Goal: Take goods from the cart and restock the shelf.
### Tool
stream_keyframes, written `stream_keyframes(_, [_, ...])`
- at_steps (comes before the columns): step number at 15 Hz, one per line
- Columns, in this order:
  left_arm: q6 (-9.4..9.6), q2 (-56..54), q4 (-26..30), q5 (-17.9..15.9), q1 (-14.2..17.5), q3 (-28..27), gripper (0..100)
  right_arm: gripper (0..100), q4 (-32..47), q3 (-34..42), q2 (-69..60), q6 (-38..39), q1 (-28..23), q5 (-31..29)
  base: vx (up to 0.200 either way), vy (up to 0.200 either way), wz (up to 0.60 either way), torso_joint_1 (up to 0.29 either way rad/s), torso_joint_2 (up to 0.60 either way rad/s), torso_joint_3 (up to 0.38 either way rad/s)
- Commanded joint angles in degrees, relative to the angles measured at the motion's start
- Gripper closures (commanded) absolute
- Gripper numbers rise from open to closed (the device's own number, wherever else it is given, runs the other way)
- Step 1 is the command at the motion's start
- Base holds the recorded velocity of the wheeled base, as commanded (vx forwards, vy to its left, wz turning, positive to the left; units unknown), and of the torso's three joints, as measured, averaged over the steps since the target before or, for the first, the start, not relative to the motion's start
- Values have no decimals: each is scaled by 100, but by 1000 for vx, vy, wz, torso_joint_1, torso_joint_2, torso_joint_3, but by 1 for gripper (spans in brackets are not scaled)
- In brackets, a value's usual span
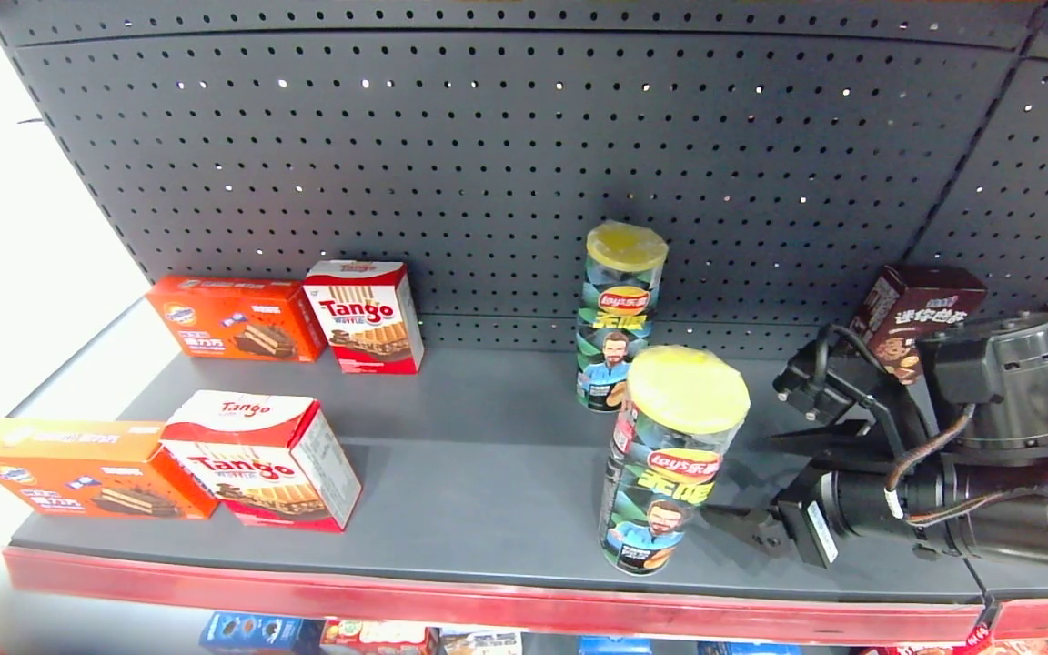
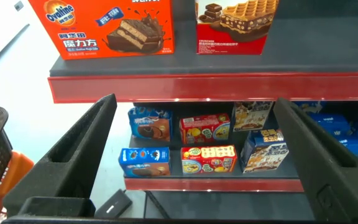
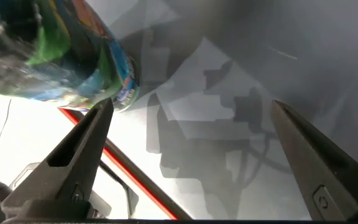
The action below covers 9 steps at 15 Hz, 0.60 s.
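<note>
Yellow-lidded front can (image 1: 660,473) stands on the shelf (image 1: 488,473). Right claw (image 1: 751,480) is released beside it: retract straight, without touching it. Left claw (image 2: 194,102) is released too.

On shelf (image 1: 488,482): front can (image 1: 670,464), rear can (image 1: 619,314) behind it; boxes (image 1: 260,459) left.

A broad bare stretch of the shelf (image 1: 488,473) was left open between the front wafer box (image 1: 265,459) and the front can (image 1: 670,459). Farther back, the way to the pegboard (image 1: 488,182) was flanked by the rear wafer box (image 1: 365,316) and the rear can (image 1: 619,314). The room just right of the front can was taken up by the right gripper (image 1: 751,482), fingers spread, and a brown box (image 1: 915,318) was seen behind it.
</note>
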Motion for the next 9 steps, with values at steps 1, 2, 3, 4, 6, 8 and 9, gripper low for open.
stream_keyframes(1, [0, 10, 0, 1, 1, 1, 0, 0, -2, -22, 52, -8, 46, 4, 0, 0, 0, 0, 0, 0])
stream_keyframes(2, [0, 10, 0, 1, 1, 1, 0, 0, -2, -57, 69, 1, 90, 4, 0, 0, 0, 0, 0, 0])
stream_keyframes(3, [0, 10, 0, 1, 1, 1, 0, 0, -2, -66, 87, 1, 99, 4, 0, 0, 0, 0, 0, 0])
stream_keyframes(4, [0, 10, 0, 1, 1, 1, 0, 0, -11, -75, 139, -8, 125, 4, 0, 0, 0, 0, 0, 0])
stream_keyframes(6, [0, 10, 0, 1, 1, 1, 0, 0, -11, -145, 175, -8, 169, -5, 0, 0, 0, 0, 0, 0])
stream_keyframes(8, [0, 10, 0, 1, 1, 1, 0, 0, -11, -233, 245, 1, 213, -23, 0, 0, 0, 0, 0, 0])
stream_keyframes(9, [0, 10, 0, 1, 1, 1, 0, 0, -11, -259, 289, 1, 239, -23, 0, 0, 0, 0, 0, 0])
